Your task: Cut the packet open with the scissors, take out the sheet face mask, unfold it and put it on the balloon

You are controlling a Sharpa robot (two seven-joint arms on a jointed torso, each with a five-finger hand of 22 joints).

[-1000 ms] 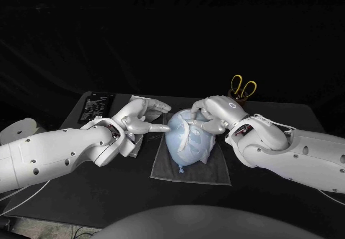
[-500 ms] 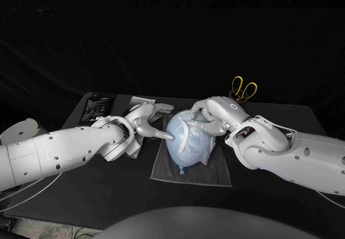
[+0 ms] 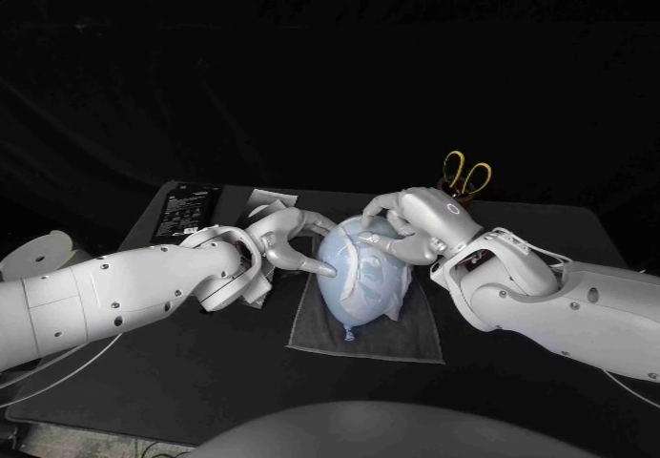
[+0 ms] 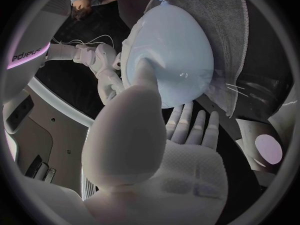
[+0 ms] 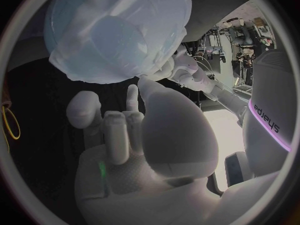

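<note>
Two robot hands flank the balloon [image 3: 351,303]. Left robot hand [image 3: 282,239], fingers spread and empty, presses its left flank. Balloon lies mid-tabletop [image 3: 165,353], knot toward robot, mask [image 3: 369,258] draped on. Right robot hand [image 3: 413,221] rests upper right, pinch unclear.

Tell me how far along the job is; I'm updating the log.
Done: the sheet face mask is out, unfolded and draped over the balloon; the scissors stand unused at the far right. In hand: the left hand and right hand both touch the covered balloon, seemingly smoothing. Left: probably just seating the mask fully.
</note>
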